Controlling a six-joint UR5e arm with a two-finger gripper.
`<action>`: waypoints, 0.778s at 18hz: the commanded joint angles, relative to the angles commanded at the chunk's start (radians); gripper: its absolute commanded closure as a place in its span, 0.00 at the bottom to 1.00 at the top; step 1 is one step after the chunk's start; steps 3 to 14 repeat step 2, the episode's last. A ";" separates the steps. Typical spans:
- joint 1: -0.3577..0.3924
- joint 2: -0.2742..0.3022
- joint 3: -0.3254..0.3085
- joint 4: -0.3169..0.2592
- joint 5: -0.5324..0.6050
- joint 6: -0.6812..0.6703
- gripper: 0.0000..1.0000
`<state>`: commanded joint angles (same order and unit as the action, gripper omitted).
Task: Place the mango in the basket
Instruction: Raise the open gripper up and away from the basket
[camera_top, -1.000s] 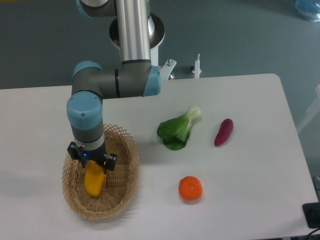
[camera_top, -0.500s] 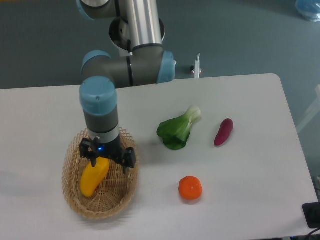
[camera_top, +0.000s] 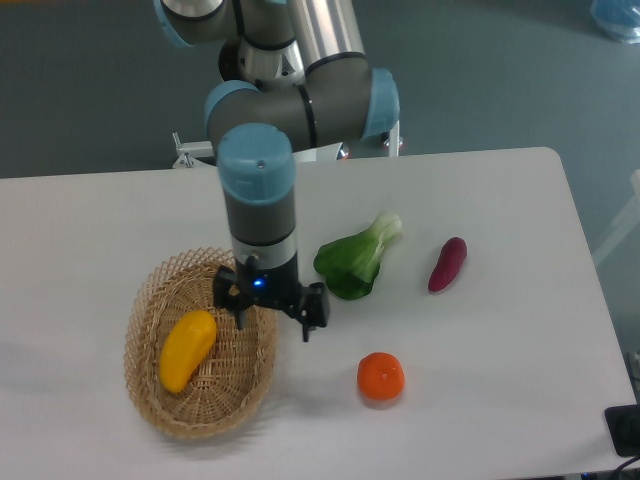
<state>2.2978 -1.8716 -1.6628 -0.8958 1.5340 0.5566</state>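
My fingers are spread apart and hold nothing, hanging over the right rim of the basket on the white bench. The mango lies inside the basket, tilted with its upper end toward me, apart from my fingertips. To my right on the bench lie a bok choy, a purple sweet potato and an orange, all well outside the basket.
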 joint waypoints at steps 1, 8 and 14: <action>0.006 0.003 0.002 -0.003 -0.002 0.012 0.00; 0.018 0.005 0.002 -0.003 -0.002 0.020 0.00; 0.018 0.005 0.002 -0.003 -0.002 0.020 0.00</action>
